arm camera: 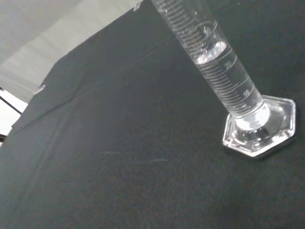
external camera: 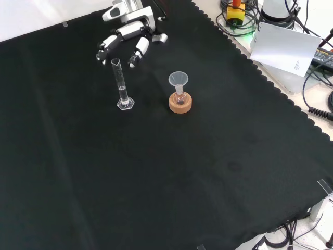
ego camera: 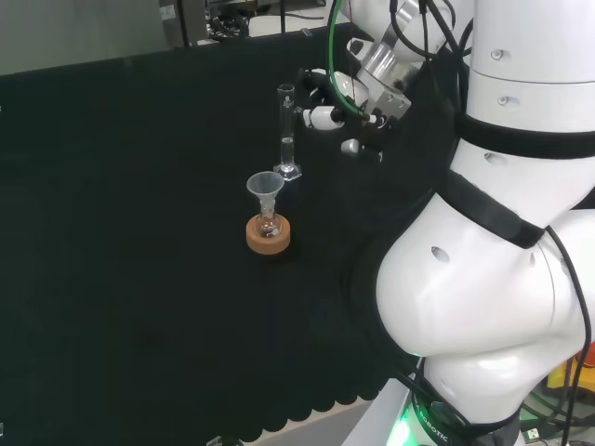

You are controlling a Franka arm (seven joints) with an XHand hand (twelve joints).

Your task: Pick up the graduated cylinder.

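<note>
Black cloth [external camera: 156,172], scalloped edge.

Black cloth bench [external camera: 218,177] bears graduated cylinder [external camera: 123,86], cork stand [external camera: 180,102]

A black cloth with a scalloped edge [external camera: 156,182] is covering most of the bench, lying flat with faint creases showing in the wrist view. In the front view, a pale bench surface [external camera: 291,83] is showing beyond the cloth's right edge, where a white sheet of paper [external camera: 283,48] is lying among coiled black cables [external camera: 320,99]. In the head view, a grey panel [ego camera: 79,28] is standing behind the far edge of the cloth.
</note>
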